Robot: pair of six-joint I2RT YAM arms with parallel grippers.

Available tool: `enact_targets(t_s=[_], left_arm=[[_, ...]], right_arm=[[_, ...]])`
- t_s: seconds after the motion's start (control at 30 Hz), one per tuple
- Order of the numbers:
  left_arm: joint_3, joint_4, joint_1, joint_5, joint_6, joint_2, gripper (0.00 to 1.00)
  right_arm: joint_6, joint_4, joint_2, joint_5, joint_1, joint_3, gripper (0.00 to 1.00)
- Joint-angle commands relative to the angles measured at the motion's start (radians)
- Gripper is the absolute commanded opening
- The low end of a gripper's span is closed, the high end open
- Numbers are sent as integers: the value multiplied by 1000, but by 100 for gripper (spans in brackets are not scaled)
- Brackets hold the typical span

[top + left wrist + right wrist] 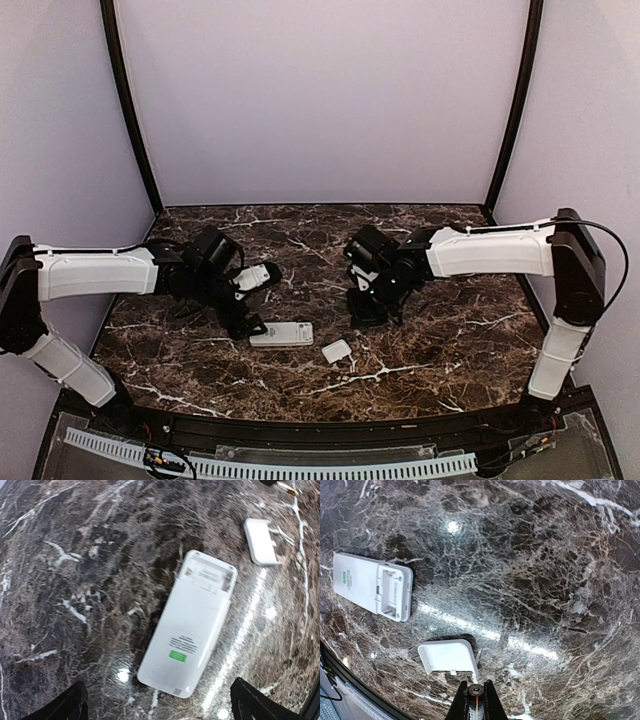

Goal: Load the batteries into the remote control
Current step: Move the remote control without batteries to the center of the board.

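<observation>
Closest to the near edge of the marble table [450, 360], about midway along it, lies a small white cover plate [336, 351], hollow side up in the right wrist view. Just beside it toward the left edge, but not touching it, the remote control [281, 334] lies flat and face down, its long side running roughly parallel to the near edge. Its back shows a green sticker, and the open battery compartment is at the end toward the cover plate; no cell can be made out inside. The left gripper [160, 709] hangs low at the remote's other end, its two dark fingertips [70, 705] spread wide to either side and clear of the white body, holding nothing. Farther in, on the right side of the cover plate and well apart from the remote, the right gripper [363, 308] points down at the marble. Its fingers [460, 709] are pressed close together, pinching a small round-ended cylinder seen end-on, by its look a battery [476, 690]. What looks like another battery, dark and slim, lies on the dark stone to the right of the right gripper.
</observation>
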Motion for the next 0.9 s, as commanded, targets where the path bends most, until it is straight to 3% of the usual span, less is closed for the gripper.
enact_targets(t_s=[0.0, 0.2, 0.4, 0.5, 0.7, 0.87], left_arm=[[-77, -40, -4, 147, 158, -80, 99], [-146, 36, -4, 158, 219, -114, 99], [-178, 177, -4, 153, 143, -216, 98], [-220, 179, -4, 146, 211, -241, 98], [-183, 86, -6, 167, 289, -109, 99], [-177, 143, -6, 123, 343, -53, 99]], right_arm=[[-50, 81, -59, -13, 4, -2, 0], [-57, 137, -101, -19, 4, -36, 0], [-49, 211, -205, 28, 6, -91, 0], [-65, 239, -236, 55, 5, -100, 0], [-105, 282, -241, 67, 6, -102, 0], [-121, 323, -240, 36, 6, -123, 0]])
